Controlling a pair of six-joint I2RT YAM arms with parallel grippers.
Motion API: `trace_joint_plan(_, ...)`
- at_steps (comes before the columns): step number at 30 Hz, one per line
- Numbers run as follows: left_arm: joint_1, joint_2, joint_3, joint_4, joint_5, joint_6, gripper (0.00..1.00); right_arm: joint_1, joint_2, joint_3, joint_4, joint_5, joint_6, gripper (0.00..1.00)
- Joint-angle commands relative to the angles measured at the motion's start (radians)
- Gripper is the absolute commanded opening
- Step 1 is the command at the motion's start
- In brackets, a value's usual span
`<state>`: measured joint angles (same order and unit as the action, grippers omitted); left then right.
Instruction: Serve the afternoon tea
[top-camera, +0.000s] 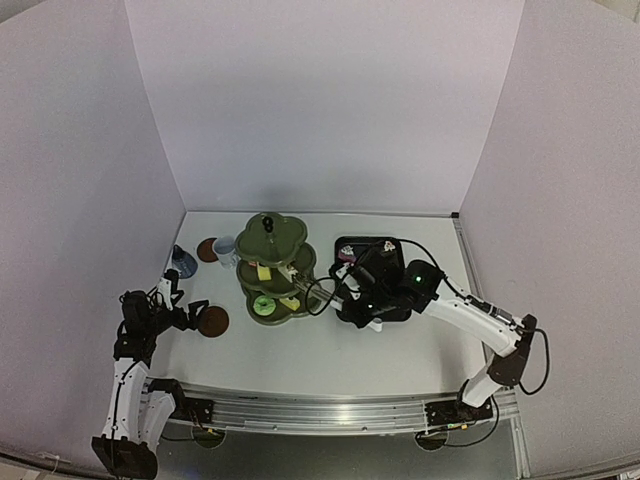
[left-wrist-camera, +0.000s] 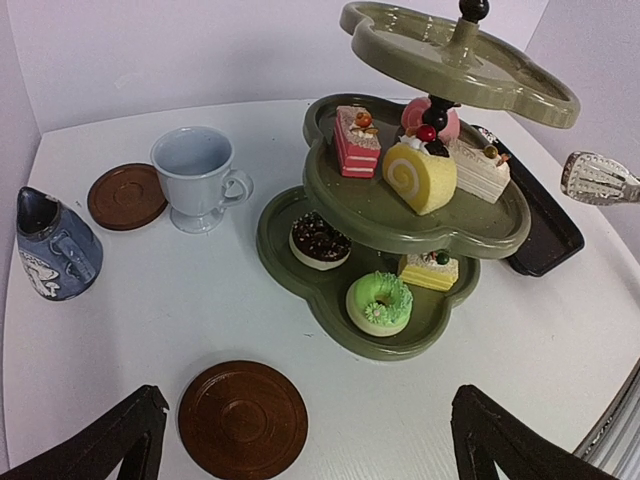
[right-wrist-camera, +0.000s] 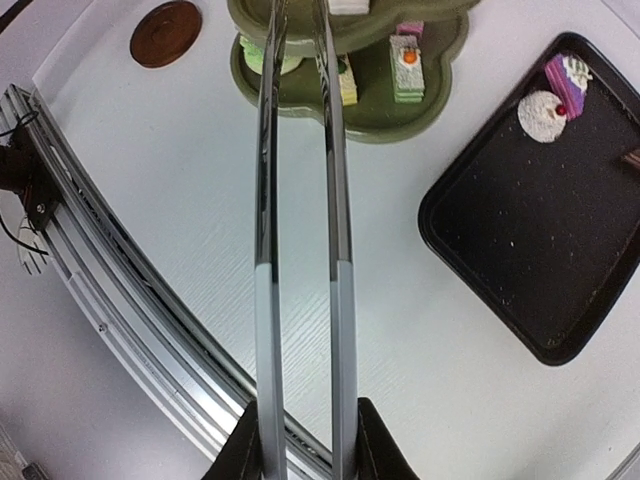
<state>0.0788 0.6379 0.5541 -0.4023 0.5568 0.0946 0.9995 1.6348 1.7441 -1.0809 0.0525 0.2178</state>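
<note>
The olive three-tier stand (left-wrist-camera: 470, 75) carries pink, yellow-roll (left-wrist-camera: 420, 177) and white cakes on its middle tier. Its bottom tier holds a chocolate cake (left-wrist-camera: 320, 240), a green ring cake (left-wrist-camera: 380, 302) and a yellow one. My left gripper (left-wrist-camera: 307, 395) is open just above the table, with a brown coaster (left-wrist-camera: 243, 420) lying between its fingers. The white mug (left-wrist-camera: 198, 178), second coaster (left-wrist-camera: 127, 196) and blue-grey pot (left-wrist-camera: 52, 247) stand to the left. My right gripper (right-wrist-camera: 305, 445) is shut on the metal tongs (right-wrist-camera: 340, 200), which point at the stand; their tips are cut off.
The black tray (right-wrist-camera: 520, 240), right of the stand, holds a purple cake (right-wrist-camera: 567, 78) and a white round cake (right-wrist-camera: 543, 115). One bare tong end (left-wrist-camera: 598, 178) shows beside the stand. A metal rail (right-wrist-camera: 120, 300) runs along the table's near edge.
</note>
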Motion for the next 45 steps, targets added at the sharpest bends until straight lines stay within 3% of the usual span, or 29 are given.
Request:
trace_joint_plan(1,0.004,0.007,0.018,0.019,0.020,0.015,1.00,-0.035,-0.089,-0.050,-0.047,0.048,0.085,0.23)
trace_joint_plan(8,0.002,0.008,0.018,0.020,0.023,0.012,1.00,-0.172,-0.063,-0.101,-0.055,0.260,0.226,0.26)
trace_joint_plan(18,0.003,0.008,0.018,0.020,0.022,0.010,1.00,-0.257,0.258,0.124,-0.038,0.453,0.272,0.24)
trace_joint_plan(22,0.003,0.008,0.019,0.018,0.030,0.010,1.00,-0.314,0.368,0.213,-0.029,0.444,0.253,0.23)
trace_joint_plan(30,0.003,0.002,0.018,0.018,0.026,0.014,1.00,-0.375,0.464,0.238,-0.010,0.459,0.259,0.23)
trace_joint_plan(45,0.003,0.005,0.017,0.023,0.033,0.016,1.00,-0.375,0.437,0.194,-0.011,0.439,0.420,0.25)
